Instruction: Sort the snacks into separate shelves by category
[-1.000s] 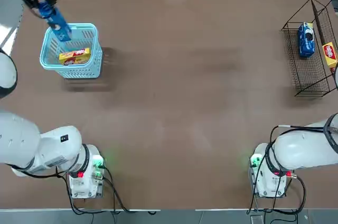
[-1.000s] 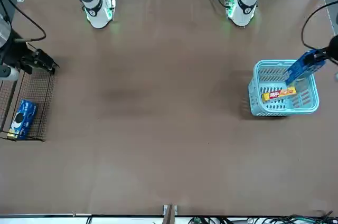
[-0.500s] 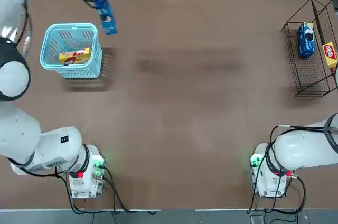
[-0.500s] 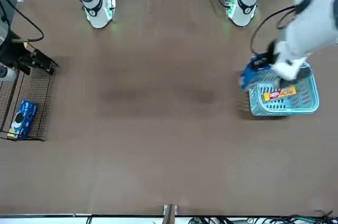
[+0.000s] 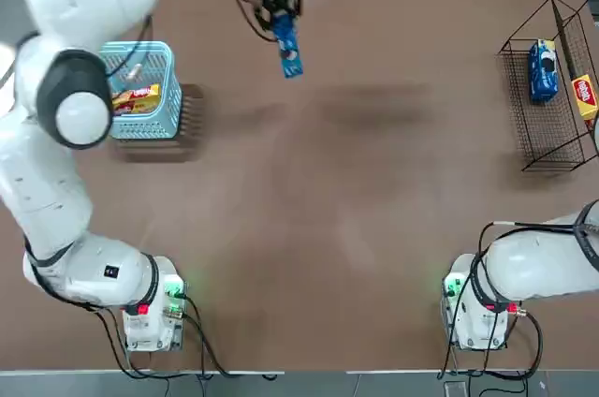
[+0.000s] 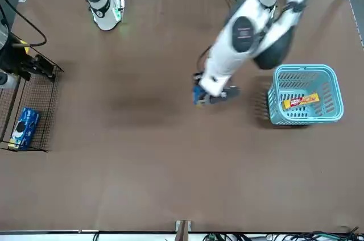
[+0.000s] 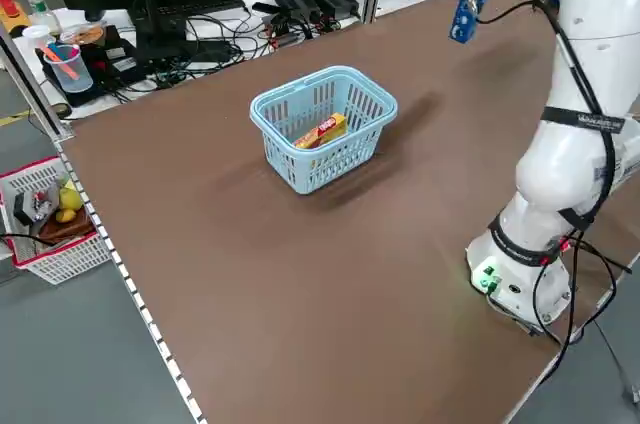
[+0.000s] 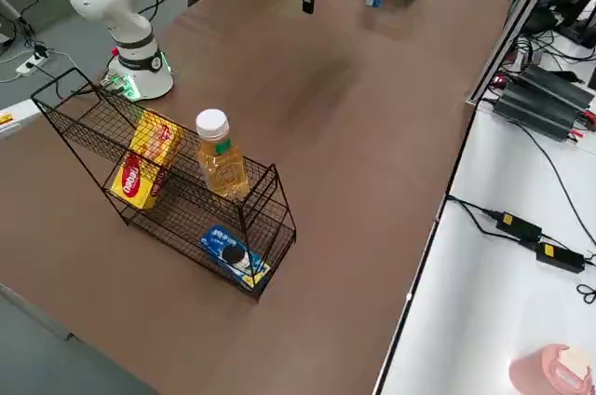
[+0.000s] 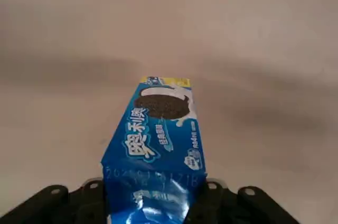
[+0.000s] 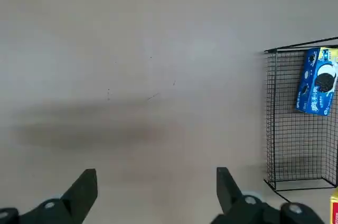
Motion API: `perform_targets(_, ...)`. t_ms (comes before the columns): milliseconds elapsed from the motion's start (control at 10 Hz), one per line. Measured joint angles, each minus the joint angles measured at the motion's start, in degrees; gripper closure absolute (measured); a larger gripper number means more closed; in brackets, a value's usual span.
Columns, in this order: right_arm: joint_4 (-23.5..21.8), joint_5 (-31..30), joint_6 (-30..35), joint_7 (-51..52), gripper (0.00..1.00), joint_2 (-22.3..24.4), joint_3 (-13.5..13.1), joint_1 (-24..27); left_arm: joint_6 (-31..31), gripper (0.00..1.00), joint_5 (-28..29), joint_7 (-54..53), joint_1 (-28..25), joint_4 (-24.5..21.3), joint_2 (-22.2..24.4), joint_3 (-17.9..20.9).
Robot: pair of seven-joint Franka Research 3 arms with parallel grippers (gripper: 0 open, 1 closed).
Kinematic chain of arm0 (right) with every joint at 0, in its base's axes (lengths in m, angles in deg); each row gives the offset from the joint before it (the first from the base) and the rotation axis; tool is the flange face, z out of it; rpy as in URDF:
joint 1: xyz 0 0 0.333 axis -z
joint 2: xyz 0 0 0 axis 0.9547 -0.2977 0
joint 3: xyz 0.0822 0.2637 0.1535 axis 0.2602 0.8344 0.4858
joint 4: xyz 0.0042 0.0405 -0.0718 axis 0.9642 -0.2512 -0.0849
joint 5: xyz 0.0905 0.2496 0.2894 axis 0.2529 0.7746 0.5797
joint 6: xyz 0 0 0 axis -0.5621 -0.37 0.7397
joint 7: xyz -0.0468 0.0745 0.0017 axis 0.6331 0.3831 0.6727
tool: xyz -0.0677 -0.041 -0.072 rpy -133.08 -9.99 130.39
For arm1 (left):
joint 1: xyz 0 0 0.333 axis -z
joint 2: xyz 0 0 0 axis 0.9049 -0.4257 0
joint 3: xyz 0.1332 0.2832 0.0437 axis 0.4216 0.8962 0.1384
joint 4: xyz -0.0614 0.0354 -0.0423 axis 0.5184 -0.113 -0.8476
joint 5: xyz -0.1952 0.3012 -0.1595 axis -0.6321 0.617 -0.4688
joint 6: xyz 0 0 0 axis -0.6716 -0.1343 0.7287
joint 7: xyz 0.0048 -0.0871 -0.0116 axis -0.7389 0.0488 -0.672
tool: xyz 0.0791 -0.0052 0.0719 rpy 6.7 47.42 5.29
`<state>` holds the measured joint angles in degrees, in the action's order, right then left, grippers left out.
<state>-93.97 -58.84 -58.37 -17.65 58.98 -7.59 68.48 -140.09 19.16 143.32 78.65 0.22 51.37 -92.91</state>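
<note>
Between left fingers [image 9: 95, 203], blue packet [image 9: 158, 145]

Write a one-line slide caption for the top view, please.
Left end effector carries a blue Oreo packet above the table, away from the light blue basket.

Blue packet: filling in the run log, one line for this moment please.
left gripper: carrying blue packet above table | right gripper: idle, jaws open | basket: yellow box inside
</note>
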Motion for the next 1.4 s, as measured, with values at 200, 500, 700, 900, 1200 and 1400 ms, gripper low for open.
perform_targets(200,-0.1,0.0,-0.7,0.0,0.00,-0.7,0.1,-0.2,-6.1,0.47,0.2,0.0,11.0,3.1,-5.0,6.1)
perform_targets(500,-0.1,0.0,-1.4,0.0,0.00,-2.4,0.2,-0.3,-9.0,0.46,0.3,-0.7,26.8,9.5,-12.2,16.6)
perform_targets(700,-0.1,0.0,-1.5,0.0,0.00,-2.9,0.2,-0.3,-11.6,0.46,0.1,-0.9,27.7,11.8,-15.2,17.1)
perform_targets(900,-0.1,0.0,-1.8,0.0,0.00,-3.5,0.2,-0.4,-12.3,0.46,-0.1,-2.1,27.1,12.2,-16.8,17.1)
perform_targets(1200,-0.1,0.0,-3.0,0.0,0.01,-4.6,0.4,-0.4,-15.5,0.44,-0.3,-2.2,27.9,12.4,-19.5,17.0)
perform_targets(1400,-0.1,0.0,-3.5,0.0,0.00,-4.7,0.5,-0.5,-15.4,0.35,-0.3,-2.2,27.9,12.5,-19.7,17.0)
